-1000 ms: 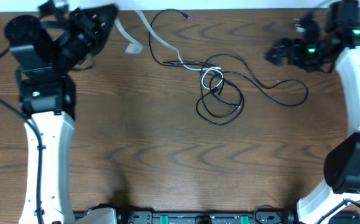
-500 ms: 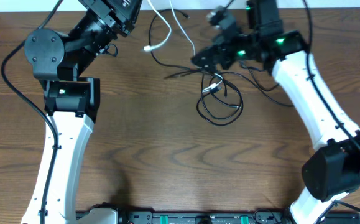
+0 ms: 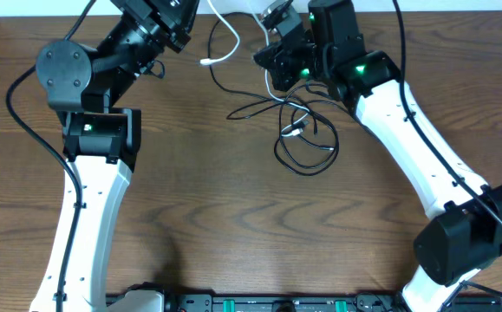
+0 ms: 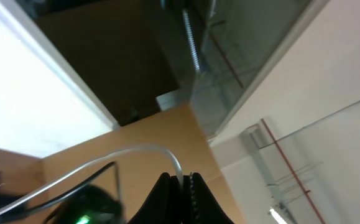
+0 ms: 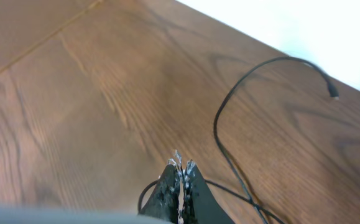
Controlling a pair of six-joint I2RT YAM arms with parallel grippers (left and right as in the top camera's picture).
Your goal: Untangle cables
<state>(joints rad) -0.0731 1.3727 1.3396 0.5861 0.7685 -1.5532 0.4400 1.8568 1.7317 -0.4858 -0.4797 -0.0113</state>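
The counter [image 3: 233, 230] is dark brown wood with a wavy grain. The right wrist view shows a seam between its boards, and a bright white band [image 5: 291, 25] lies past its far edge. A black rail with green fittings [image 3: 272, 305] runs along the near edge.

The tangle of black cords [image 3: 303, 130] lies on the counter toward the far side, between the two arms, with one wide loop sagging toward the near side. In the right wrist view, one black cord [image 5: 216, 130] arcs across the wood to a small plug [image 5: 334, 94] near the white band.

The white cord [image 4: 136, 150] is lifted off the counter near the far edge, and its plug end [image 3: 204, 62] hangs to the left of the tangle.

The left tool [image 4: 180, 180] is pinched closed on the white cord and points up into the room. Behind it are a pale wall [image 4: 341, 81] with thin red lines, a threaded rod [image 4: 192, 40], a tan panel and a bright white sheet [image 4: 24, 93].

The right tool [image 5: 180, 168] is pressed closed just above the tangle.
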